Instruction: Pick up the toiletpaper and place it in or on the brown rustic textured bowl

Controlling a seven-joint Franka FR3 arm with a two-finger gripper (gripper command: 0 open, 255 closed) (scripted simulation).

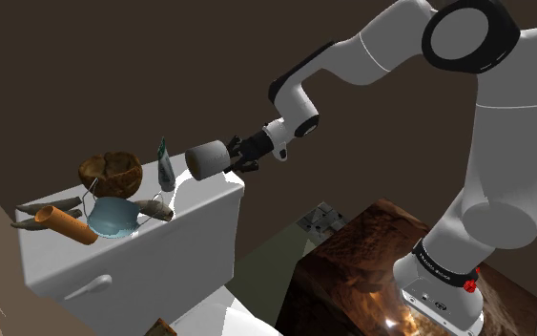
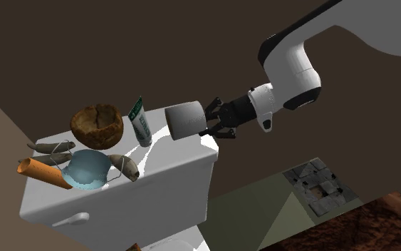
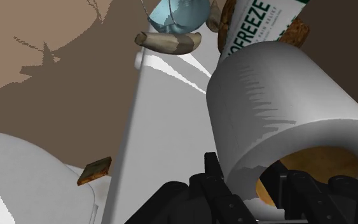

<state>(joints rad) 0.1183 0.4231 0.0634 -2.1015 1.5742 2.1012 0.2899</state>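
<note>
Shoulder view: hand [image 1: 235, 156] clamped on the toilet paper roll [image 1: 207, 158], which is in the air just above the right end of the toilet tank [image 1: 161, 253] lid. Roll sticks out left from the fingertips. Brown bowl [image 1: 112, 172] sits on the lid's far left, apart from the roll. A tube [image 1: 163, 164] stands between them. Wrist view: roll's open core faces the hand.

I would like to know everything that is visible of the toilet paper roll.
The toilet paper roll is a plain greyish-white cylinder with a brown core at its open end. It lies sideways in the air, above the end of the white toilet tank, near the green-and-white tube. Only the black pincer touches it, clasping the end nearest the arm.
</note>
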